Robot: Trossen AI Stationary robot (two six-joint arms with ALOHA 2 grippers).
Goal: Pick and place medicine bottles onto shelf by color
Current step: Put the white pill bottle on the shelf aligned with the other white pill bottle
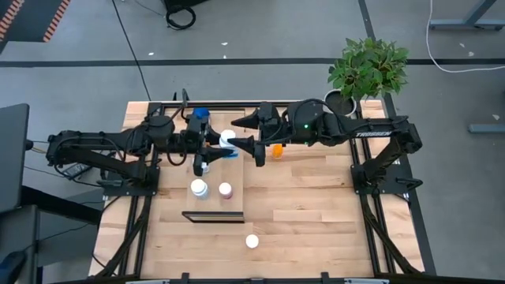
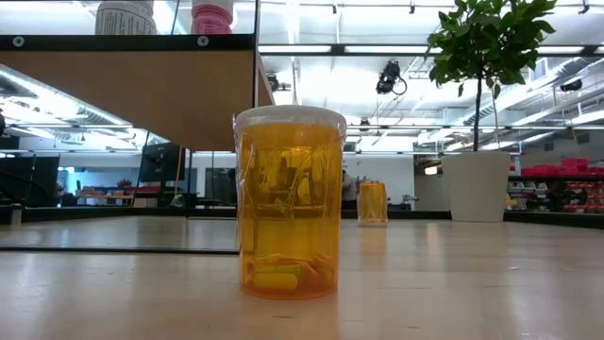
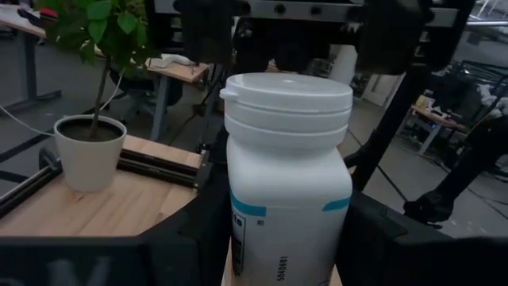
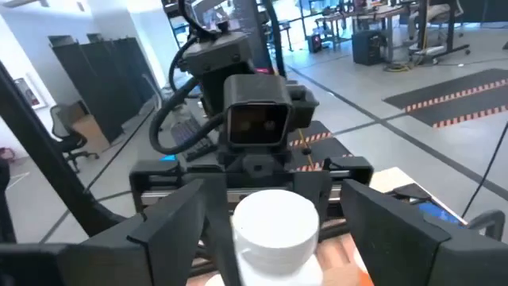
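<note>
A white pill bottle with a white cap and a blue label stripe stands upright between my two grippers over the far end of the light-wood shelf. My left gripper is shut on it. My right gripper is open; its fingers stand on either side of the cap without touching it. Two white-capped bottles, one white and one dark pink, stand on the shelf. A blue bottle and two orange bottles stand on the table. My left gripper pinches the white bottle's body, below the cap, between its two fingers. The fingers come level from the table's left side. The bottle stays upright; whether its base rests on the shelf, I cannot tell.
A potted plant in a white pot stands at the table's far right corner. The shelf is raised above the table, with a dark frame edge at its near end. The near orange bottle also shows by its white cap in the high view.
</note>
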